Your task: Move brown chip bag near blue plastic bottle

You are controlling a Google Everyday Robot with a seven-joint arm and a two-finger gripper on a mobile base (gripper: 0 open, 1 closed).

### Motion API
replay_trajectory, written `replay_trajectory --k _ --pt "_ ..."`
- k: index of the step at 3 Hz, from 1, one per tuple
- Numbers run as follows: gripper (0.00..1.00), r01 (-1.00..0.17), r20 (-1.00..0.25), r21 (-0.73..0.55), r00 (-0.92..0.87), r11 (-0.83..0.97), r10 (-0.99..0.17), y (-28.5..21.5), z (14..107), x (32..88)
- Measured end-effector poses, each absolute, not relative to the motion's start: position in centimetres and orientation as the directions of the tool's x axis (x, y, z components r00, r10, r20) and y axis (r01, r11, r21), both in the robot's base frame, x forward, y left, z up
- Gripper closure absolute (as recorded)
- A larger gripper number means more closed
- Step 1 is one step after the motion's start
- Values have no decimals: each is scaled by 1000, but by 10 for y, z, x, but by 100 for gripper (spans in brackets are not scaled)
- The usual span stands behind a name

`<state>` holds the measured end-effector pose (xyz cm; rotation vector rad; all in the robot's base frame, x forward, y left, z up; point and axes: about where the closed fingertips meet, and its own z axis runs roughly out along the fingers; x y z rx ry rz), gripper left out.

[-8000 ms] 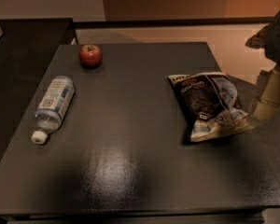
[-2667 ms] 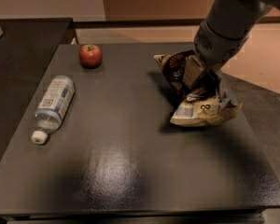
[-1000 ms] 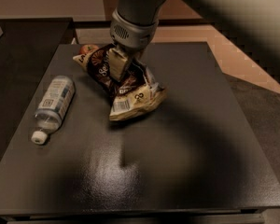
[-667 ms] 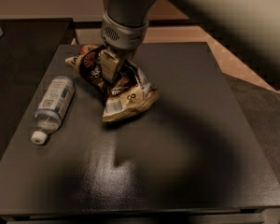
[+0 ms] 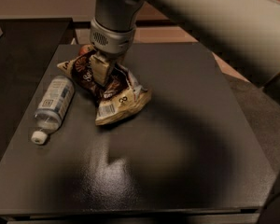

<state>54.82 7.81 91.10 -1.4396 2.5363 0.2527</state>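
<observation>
Crinkle and slack suggest the bag (image 5: 122,101) is light, soft and slippery, so the gripper (image 5: 102,77), at the desk's (image 5: 186,153) 11 o'clock, looks well placed with fingers (image 5: 100,69) opening at the bag's bunched upper middle, the bag sitting just beside the bottle (image 5: 55,101), at its 3 o'clock.

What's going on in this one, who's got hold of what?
The robot's arm reaches in from the upper right. Its gripper is opening at the top of the brown chip bag, which hangs crumpled over the left part of the dark table, its lower end at or near the surface. The blue plastic bottle lies on its side just left of the bag, white cap toward the near edge.
</observation>
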Motion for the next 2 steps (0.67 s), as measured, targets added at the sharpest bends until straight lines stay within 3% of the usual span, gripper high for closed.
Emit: replay_trajectory --k 1,2 --pt "15 -861 -273 41 -498 507 -823 79 912 548" --pt "0 -862 -276 40 -496 506 -823 80 912 549"
